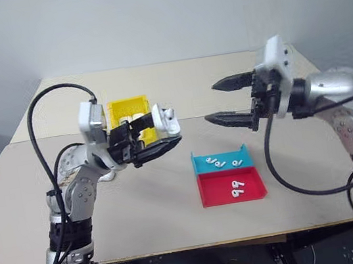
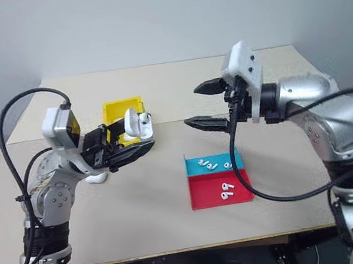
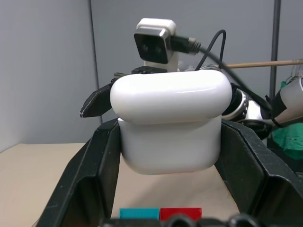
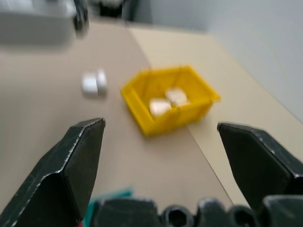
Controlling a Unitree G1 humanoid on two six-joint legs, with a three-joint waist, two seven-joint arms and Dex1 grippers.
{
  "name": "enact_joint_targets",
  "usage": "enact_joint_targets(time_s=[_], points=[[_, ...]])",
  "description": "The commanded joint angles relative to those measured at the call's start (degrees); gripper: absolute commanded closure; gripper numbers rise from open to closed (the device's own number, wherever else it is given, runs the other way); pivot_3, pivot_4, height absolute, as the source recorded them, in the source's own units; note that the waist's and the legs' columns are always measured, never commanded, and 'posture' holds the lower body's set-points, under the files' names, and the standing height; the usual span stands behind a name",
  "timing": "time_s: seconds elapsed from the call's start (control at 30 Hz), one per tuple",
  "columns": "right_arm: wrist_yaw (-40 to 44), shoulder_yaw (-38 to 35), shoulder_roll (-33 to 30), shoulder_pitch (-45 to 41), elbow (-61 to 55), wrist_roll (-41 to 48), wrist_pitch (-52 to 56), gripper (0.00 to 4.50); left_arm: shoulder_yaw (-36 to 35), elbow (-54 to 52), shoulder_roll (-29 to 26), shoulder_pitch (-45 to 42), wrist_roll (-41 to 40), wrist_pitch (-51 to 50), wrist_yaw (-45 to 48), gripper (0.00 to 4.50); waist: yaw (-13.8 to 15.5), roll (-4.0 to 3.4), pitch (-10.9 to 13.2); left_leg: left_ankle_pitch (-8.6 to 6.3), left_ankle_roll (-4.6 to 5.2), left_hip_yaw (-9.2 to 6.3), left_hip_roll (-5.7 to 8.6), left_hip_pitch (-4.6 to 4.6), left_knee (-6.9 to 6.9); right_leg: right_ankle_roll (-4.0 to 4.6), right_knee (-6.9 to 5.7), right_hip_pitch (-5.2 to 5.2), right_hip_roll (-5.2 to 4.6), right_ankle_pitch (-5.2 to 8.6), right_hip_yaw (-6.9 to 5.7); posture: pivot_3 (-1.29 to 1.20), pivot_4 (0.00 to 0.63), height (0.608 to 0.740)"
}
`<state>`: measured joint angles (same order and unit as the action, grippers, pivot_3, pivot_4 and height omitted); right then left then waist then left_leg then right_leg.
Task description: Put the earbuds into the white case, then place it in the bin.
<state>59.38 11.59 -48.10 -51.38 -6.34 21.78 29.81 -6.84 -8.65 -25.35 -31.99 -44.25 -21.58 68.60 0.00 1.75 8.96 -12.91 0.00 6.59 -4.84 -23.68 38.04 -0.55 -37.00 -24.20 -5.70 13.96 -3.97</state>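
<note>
Above the surface (image 1: pixel 142 210), the left end effector (image 1: pixel 156 149) clamps the white case (image 1: pixel 165 122) lid-up, presenting it so the wide-open right end effector (image 1: pixel 228 101) can reach it; earbuds (image 1: pixel 237 189) lie in the tray (image 1: pixel 255 190), the bin (image 1: pixel 126 109) behind.

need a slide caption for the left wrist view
Left end effector shut on the white case, lid closed, with the open right end effector facing it from behind.
</note>
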Motion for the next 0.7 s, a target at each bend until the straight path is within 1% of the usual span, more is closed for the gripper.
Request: enact_joint_targets(time_s=[0.03, 0.1, 0.23, 0.43, 0.47, 0.53, 0.57, 0.7], points=[[8.3, 10.7, 0.2, -5.3, 9.8, -13.5, -12.6, 0.02, -1.1, -3.7, -0.5, 1.0, -1.6, 0.4, -1.0, 1.68, -0.3, 0.00, 0.0, 0.00, 0.00, 0.01, 0.00, 0.00, 0.00, 0.00, -0.01, -0.01, 0.00, 0.00, 0.02, 0.00, 0.150, 0.740], [14.8, 15.0, 1.1, -8.2, 16.4, -18.1, -22.2, 0.02, -1.1, -4.7, -0.2, 1.9, -1.8, 0.6, -1.6, 1.68, -0.5, 0.00, 0.0, 0.00, -0.01, 0.02, 0.00, -0.05, 0.00, 0.00, 0.00, -0.06, 0.00, 0.00, 0.02, 0.00, 0.150, 0.740], [21.4, 20.5, 6.1, -14.9, 30.9, -25.2, -36.3, 0.02, -1.1, -6.4, 0.2, 3.0, -1.5, 1.2, -3.2, 1.68, -0.7, 0.00, 0.0, 0.04, -0.07, 0.06, 0.01, -0.10, 0.01, -0.01, 0.05, -0.08, -0.02, 0.00, 0.04, 0.00, 0.150, 0.740], [24.3, 24.1, 13.4, -21.6, 49.4, -33.0, -52.3, 0.02, -1.8, -8.8, 0.0, 5.2, -1.9, 1.4, -4.7, 1.68, -0.8, -0.03, 0.0, 0.13, -0.22, 0.06, -0.03, -0.05, 0.02, 0.00, -0.02, -0.06, 0.01, 0.00, 0.02, 0.00, 0.150, 0.740], [25.6, 24.1, 14.3, -22.2, 51.7, -33.3, -54.5, 0.39, -1.8, -9.2, -0.1, 5.6, -2.0, 1.4, -4.9, 1.68, -0.8, -0.02, 0.0, 0.15, -0.24, 0.06, -0.03, -0.05, 0.02, 0.01, -0.02, -0.07, 0.00, -0.01, 0.03, 0.00, 0.150, 0.740], [27.7, 24.2, 15.6, -23.0, 55.6, -34.1, -58.5, 0.87, -2.0, -10.0, -0.2, 6.3, -2.1, 1.4, -5.4, 1.68, -0.7, -0.04, 0.0, 0.18, -0.29, 0.07, -0.03, -0.06, 0.02, 0.01, -0.01, -0.06, 0.00, -0.01, 0.02, 0.00, 0.150, 0.740], [28.2, 24.3, 16.2, -23.2, 57.3, -34.9, -60.4, 1.23, -2.0, -10.5, -0.2, 6.7, -2.2, 1.3, -5.8, 1.68, -0.7, -0.05, 0.0, 0.19, -0.31, 0.07, -0.02, -0.06, 0.02, 0.01, -0.01, -0.06, -0.01, -0.01, 0.02, 0.00, 0.150, 0.740], [26.4, 24.3, 18.6, -24.2, 62.3, -37.9, -63.6, 2.52, -2.2, -11.8, -0.4, 7.6, -2.5, 1.1, -6.6, 1.68, -0.7, -0.05, 0.0, 0.31, -0.53, 0.08, -0.03, -0.06, 0.02, 0.01, -0.01, -0.07, -0.01, -0.01, 0.02, 0.00, 0.150, 0.740]])
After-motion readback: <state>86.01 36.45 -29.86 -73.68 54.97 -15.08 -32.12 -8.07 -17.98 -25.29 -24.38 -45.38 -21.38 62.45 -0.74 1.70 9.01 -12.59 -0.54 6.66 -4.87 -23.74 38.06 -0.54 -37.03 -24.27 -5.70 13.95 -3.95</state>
